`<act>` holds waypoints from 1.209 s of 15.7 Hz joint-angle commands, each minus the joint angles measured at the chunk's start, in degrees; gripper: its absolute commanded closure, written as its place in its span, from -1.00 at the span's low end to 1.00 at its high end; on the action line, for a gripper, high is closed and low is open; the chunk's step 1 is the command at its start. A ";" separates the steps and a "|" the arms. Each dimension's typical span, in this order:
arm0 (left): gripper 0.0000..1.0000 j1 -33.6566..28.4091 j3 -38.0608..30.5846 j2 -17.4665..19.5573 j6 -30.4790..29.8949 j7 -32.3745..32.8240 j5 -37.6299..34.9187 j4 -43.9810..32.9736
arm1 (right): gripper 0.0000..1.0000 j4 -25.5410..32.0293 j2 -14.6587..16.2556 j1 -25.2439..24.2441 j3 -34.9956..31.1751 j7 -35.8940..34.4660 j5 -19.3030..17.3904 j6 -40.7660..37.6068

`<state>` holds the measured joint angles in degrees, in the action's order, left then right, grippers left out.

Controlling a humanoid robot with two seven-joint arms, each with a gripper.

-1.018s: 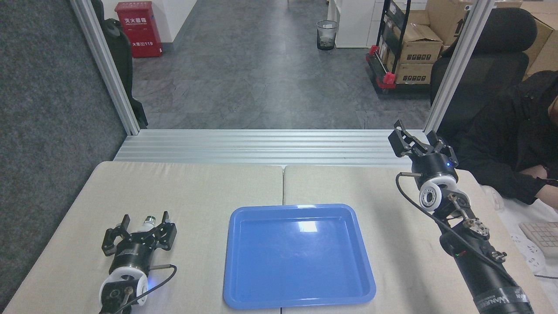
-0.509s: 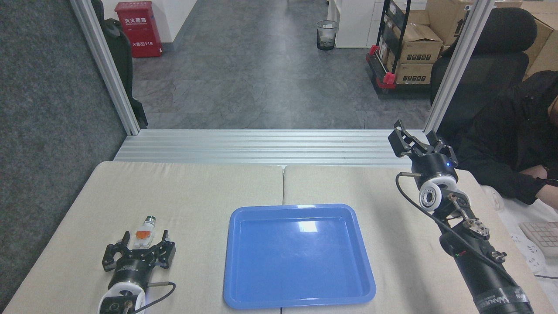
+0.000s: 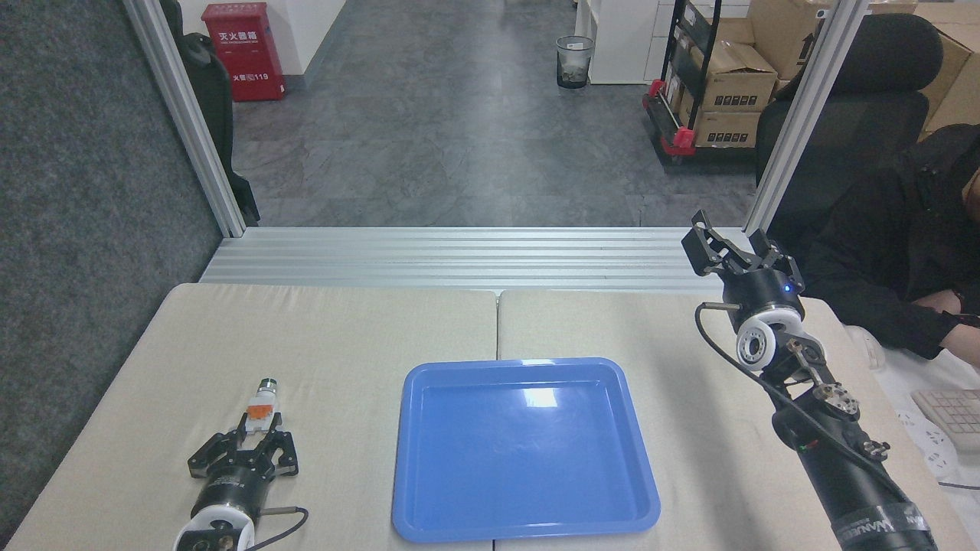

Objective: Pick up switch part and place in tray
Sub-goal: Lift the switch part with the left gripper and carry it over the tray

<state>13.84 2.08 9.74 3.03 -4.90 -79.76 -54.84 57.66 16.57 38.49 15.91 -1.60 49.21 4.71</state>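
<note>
The switch part point(image 3: 262, 403) lies on the left half of the table, a white block with an orange centre and its dark silver-ringed tip pointing away from me. My left gripper point(image 3: 258, 432) sits just on the near side of it, low on the table, and its fingers point(image 3: 243, 438) have come together on the part's near white end. The blue tray point(image 3: 528, 513) rests flat to the right of the part, nothing in it. My right gripper point(image 3: 733, 245) is raised over the table's far right corner, open and holding nothing.
The table is two beige padded halves with a seam point(image 3: 496, 321) down the middle. An aluminium ledge point(image 3: 459, 256) runs along the far edge. A person in black point(image 3: 896, 252) sits at the right, beside a keyboard point(image 3: 949, 417).
My left gripper has drawn back toward me along the part and narrowed from wide open to pinching its near end. The part has turned slightly. The right arm has stayed still.
</note>
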 commanded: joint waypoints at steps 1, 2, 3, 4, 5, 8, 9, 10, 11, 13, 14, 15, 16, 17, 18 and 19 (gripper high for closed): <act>1.00 0.05 0.47 0.80 0.57 0.42 -0.05 1.41 | -0.98 0.00 0.04 0.00 0.00 0.02 0.01 0.04; 1.00 0.14 0.29 1.50 0.66 0.42 0.30 0.62 | -0.98 0.00 0.04 0.00 0.00 0.02 0.09 0.04; 1.00 0.14 -0.41 2.29 0.05 0.42 0.82 -2.61 | -0.98 0.00 0.04 0.00 0.00 0.02 0.10 0.04; 1.00 0.14 -0.67 3.00 -0.04 0.51 1.00 -6.90 | -0.98 0.00 0.04 0.00 0.00 0.02 0.01 0.04; 1.00 -0.12 -0.94 3.35 -0.57 0.68 1.27 -12.51 | -0.98 0.00 0.04 0.00 0.00 0.02 0.09 0.04; 1.00 -0.65 -0.77 2.83 -5.04 1.47 1.09 -31.14 | -0.98 0.00 0.04 0.00 0.00 0.02 0.01 0.04; 1.00 -0.65 -0.07 2.48 -7.32 2.34 1.09 -35.55 | -0.98 0.00 -0.04 0.00 0.00 0.02 0.01 0.04; 1.00 -0.48 0.98 1.61 -10.73 3.05 0.92 -38.03 | -0.98 0.00 0.04 0.00 0.00 0.02 0.09 0.04; 1.00 -0.22 2.73 0.47 -13.20 3.67 0.48 -38.67 | -0.98 0.00 -0.04 0.00 0.00 0.02 0.10 0.04; 1.00 0.31 8.35 -1.39 -14.81 4.29 -0.66 -38.85 | -0.98 0.00 -0.04 0.00 0.00 0.02 0.01 0.04; 1.00 0.40 12.03 -1.48 -16.03 4.37 -2.75 -39.20 | -0.98 0.00 -0.04 0.00 0.00 0.02 0.01 0.04; 1.00 0.49 15.46 -1.83 -17.00 5.16 -6.25 -38.85 | -0.98 0.00 0.04 0.00 0.00 0.02 0.01 0.04; 1.00 0.58 19.06 -3.05 -17.79 7.08 -11.16 -37.72 | -0.98 0.00 -0.04 0.00 0.00 0.02 0.09 0.04; 1.00 0.75 22.32 -4.10 -19.80 8.67 -16.34 -35.18 | -0.98 0.00 -0.04 0.00 0.00 0.02 0.01 0.04; 1.00 0.84 23.92 -5.07 -21.99 9.38 -19.96 -32.90 | -0.98 0.00 -0.04 0.00 0.00 0.02 0.01 0.04; 1.00 0.67 24.80 -7.17 -24.02 10.43 -22.52 -31.13 | -0.98 0.00 -0.04 0.00 0.00 0.02 0.01 0.04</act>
<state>14.25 11.70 8.68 -16.97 3.29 -89.62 -83.00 57.66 16.58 38.49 15.91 -1.60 49.25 4.71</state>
